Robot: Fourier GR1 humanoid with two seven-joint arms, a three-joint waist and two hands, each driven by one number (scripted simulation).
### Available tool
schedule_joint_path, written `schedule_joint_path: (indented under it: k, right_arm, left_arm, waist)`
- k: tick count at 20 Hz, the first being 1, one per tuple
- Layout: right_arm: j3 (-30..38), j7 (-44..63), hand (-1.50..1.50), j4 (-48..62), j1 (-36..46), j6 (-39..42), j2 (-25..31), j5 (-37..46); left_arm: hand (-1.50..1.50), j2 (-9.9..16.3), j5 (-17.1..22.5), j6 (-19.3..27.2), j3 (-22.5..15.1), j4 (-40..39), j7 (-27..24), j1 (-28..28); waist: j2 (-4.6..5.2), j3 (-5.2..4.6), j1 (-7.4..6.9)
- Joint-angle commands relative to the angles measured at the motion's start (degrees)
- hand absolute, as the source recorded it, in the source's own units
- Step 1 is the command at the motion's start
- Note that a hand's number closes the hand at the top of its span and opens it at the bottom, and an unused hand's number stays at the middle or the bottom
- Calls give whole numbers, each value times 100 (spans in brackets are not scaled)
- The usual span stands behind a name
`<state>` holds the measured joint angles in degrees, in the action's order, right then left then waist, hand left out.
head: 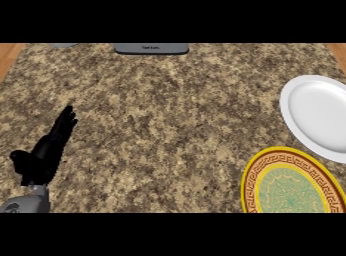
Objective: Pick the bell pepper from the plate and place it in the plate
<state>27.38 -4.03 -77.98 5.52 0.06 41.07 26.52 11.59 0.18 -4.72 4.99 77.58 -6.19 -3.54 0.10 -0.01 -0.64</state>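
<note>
No bell pepper is being seen on the white plate (pixel 325 117) or patterned plate (pixel 294 182). Left hand (pixel 47 150) is being rested, fingers straight, holding nothing. Right hand isn't showing. Risk: w/o a located target, a reach is likely being wasted.

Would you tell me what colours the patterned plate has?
The patterned plate has a yellow rim, dark red ornamented band and green centre, seen in the head view.

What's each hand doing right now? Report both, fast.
Left hand: open, fingers straight, holding nothing, at the lower left over the counter.
Right hand: not in view, so its state cannot be told.
</note>
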Motion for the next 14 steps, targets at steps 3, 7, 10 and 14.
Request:
schedule_joint_path:
  k: [3, 7, 10, 14]
  right_arm:
    - [-796, 428, 150, 513, 1053, -284, -470, 536]
    - [-945, 14, 150, 1886, 1762, -676, -646, 824]
    - [-416, -13, 150, 2108, 1868, -1291, -1189, 331]
    - [-599, 399, -150, 3235, 2704, -1586, -1086, 780]
  left_arm:
    - [0, 55, 100, -302, 99, -262, -392, 158]
    - [0, 8, -118, -38, 82, -249, -169, -103]
    - [0, -69, -133, 19, 22, -166, -143, -87]
    - [0, -13, -104, -63, 107, -266, -196, -93]
  waist:
    - [-1, 0, -3]
    - [8, 4, -14]
    - [19, 11, -40]
    - [19, 4, -42]
